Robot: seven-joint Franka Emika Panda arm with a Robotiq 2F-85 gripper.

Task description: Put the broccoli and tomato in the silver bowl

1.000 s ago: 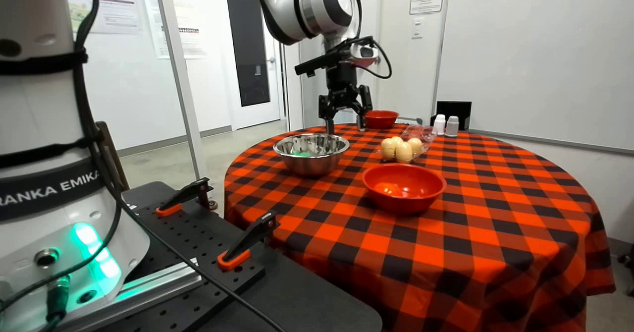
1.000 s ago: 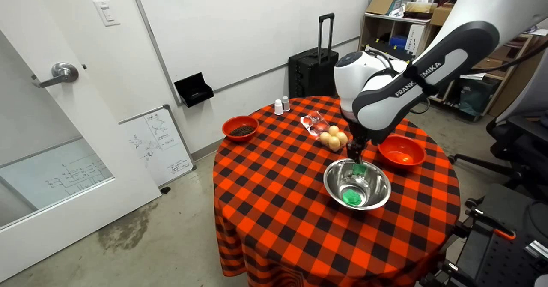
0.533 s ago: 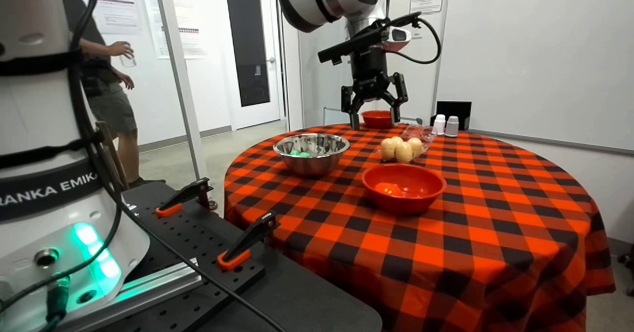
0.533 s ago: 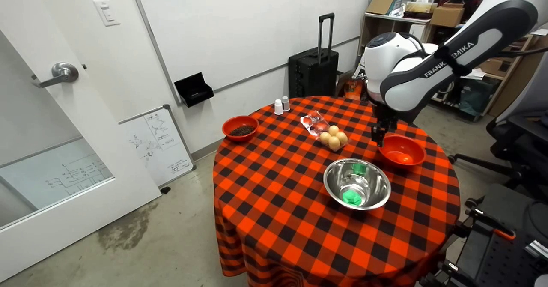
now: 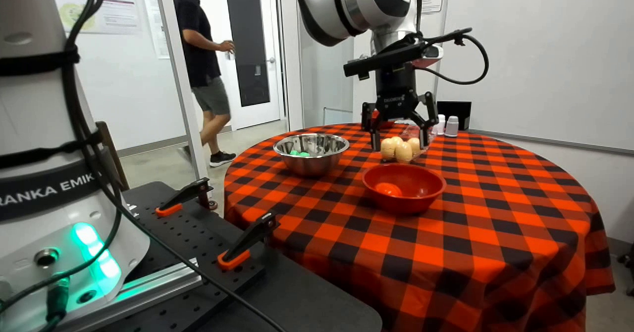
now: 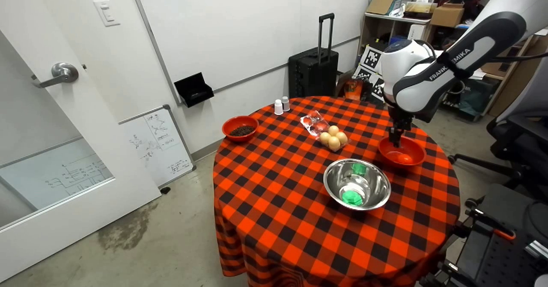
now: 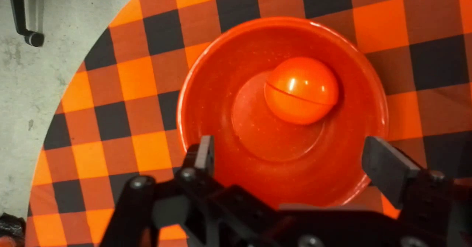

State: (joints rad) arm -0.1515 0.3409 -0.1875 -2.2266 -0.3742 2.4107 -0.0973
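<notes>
1. Black and metal-jointed, the gripper (image 7: 289, 145) points down, its jaws spread wide, grey pads (image 7: 387, 171) well apart, clasping nothing.
2. Beneath it stands the larger red bowl (image 7: 212, 92); from where I watch, the fingertips are higher than its rim.
3. Inside that bowl lies the tomato (image 7: 301, 91), a glossy orange-red ball. In the wrist view it sits at one o'clock from the bowl's middle, touched by neither pad.
4. Polished metal next: the silver bowl (image 6: 376, 188), upright. Reading off an exterior view, the larger red bowl is near it, toward two o'clock.
5. Green and lumpy, the broccoli (image 6: 352, 198) rests low inside the silver bowl, between six and seven o'clock of its middle in that view.
6. Going round the silver bowl in the same view, I find four pale egg-like balls (image 6: 334, 143) at eleven o'clock, two little bottles (image 6: 278, 108) farther off between ten and eleven, and a small red bowl (image 6: 233, 122) of dark bits (image 6: 242, 130) at ten.
7. Red-and-black checked cloth (image 6: 274, 218) spreads beneath all of it.
8. Beyond, in an exterior view, a dark-shirted person (image 5: 198, 54) is between ten and eleven o'clock from the silver bowl.
</notes>
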